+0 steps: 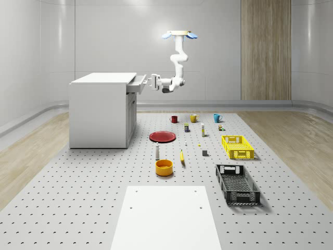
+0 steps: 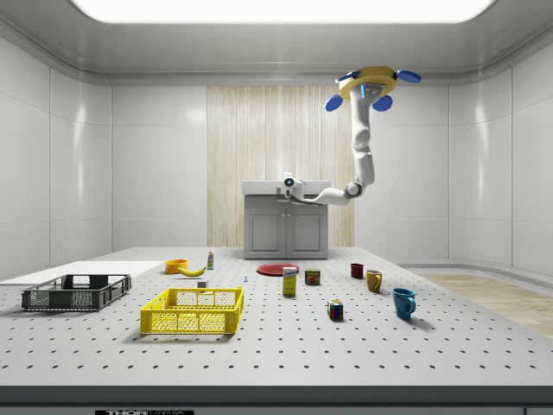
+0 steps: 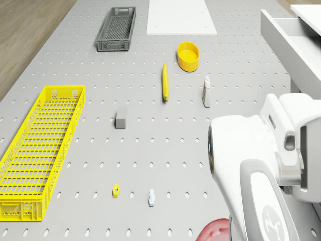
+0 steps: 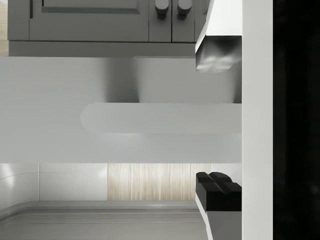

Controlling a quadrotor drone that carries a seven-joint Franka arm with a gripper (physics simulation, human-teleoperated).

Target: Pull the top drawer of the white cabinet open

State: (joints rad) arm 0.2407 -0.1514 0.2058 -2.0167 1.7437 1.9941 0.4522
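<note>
The white cabinet (image 1: 101,112) stands at the whole-scene view's left. Its top drawer (image 1: 136,84) sticks out partway from the cabinet front. The drone (image 1: 180,35) hovers high to the right of the cabinet, over the table's far part. Its arm bends down and reaches sideways to the drawer. My gripper (image 1: 151,82) is at the drawer front. In the wrist view the gripper (image 4: 214,122) is open, with one finger on each side of the handle bar (image 4: 150,117) and a gap between them and the bar. The side view has the gripper (image 2: 289,186) at the cabinet's (image 2: 285,229) top.
On the perforated table lie a red plate (image 1: 162,136), three mugs (image 1: 193,118), a yellow crate (image 1: 238,146), a black crate (image 1: 237,183), an orange bowl (image 1: 164,167), a banana (image 1: 182,156) and several small items. A white mat (image 1: 164,219) lies at the front.
</note>
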